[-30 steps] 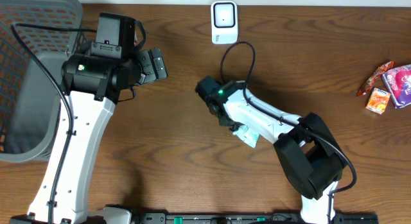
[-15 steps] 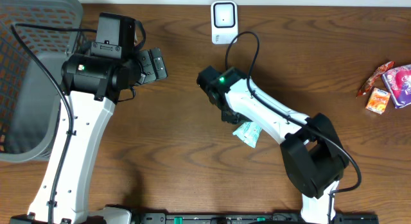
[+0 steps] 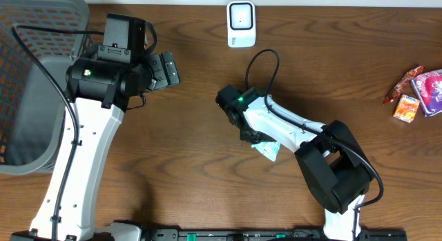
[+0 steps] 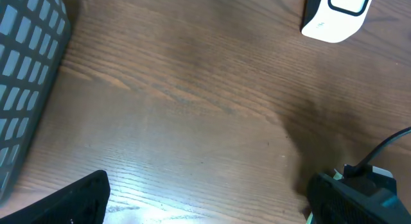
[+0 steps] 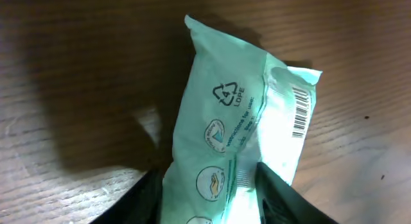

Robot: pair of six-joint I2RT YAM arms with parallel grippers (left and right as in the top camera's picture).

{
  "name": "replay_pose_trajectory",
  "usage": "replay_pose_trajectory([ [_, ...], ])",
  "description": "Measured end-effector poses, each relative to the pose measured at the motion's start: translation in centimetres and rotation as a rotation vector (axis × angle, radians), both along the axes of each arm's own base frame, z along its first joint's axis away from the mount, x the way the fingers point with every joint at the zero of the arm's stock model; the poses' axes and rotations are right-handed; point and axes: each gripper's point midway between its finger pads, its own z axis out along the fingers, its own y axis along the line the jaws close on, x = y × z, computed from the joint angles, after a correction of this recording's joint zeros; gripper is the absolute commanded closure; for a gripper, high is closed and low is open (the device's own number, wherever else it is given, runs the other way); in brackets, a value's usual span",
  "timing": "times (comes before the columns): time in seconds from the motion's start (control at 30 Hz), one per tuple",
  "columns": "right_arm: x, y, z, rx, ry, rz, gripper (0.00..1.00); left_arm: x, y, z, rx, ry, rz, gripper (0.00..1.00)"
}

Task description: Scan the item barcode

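My right gripper (image 3: pixel 257 139) is shut on a pale green packet (image 3: pixel 266 150) just right of the table's middle. In the right wrist view the packet (image 5: pixel 241 134) runs up from between the two black fingers (image 5: pixel 146 197), and its barcode (image 5: pixel 302 113) faces the camera at the right edge. The white scanner (image 3: pixel 241 23) stands at the back edge, well beyond the packet, and shows again in the left wrist view as the scanner (image 4: pixel 337 15). My left gripper (image 3: pixel 166 70) hangs open over bare wood at the left, with nothing between its fingers (image 4: pixel 70 201).
A grey mesh basket (image 3: pixel 38 96) fills the far left, with its wall (image 4: pixel 26 76) in the left wrist view. Several snack packets (image 3: pixel 416 92) lie at the right edge. The right arm's black cable (image 3: pixel 259 65) loops toward the scanner.
The right wrist swung toward the scanner and then came back toward the front, still with the packet. The left arm has not moved.
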Motion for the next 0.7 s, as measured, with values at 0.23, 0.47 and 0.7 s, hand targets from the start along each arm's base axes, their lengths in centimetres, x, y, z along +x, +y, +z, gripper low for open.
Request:
replay_pose_trajectory([
  [0.23,-0.1,-0.3,-0.7,-0.001,-0.015,-0.001,0.63,0.0,0.0,0.0,0.000,0.000,0.000,0.02],
  [0.47,-0.2,-0.4,-0.4,0.007,-0.025,-0.004,0.99,0.0,0.0,0.0,0.000,0.000,0.000,0.02],
  [0.7,0.7,2.8,0.5,0.206,0.065,0.053,0.99,0.0,0.0,0.0,0.000,0.000,0.000,0.02],
])
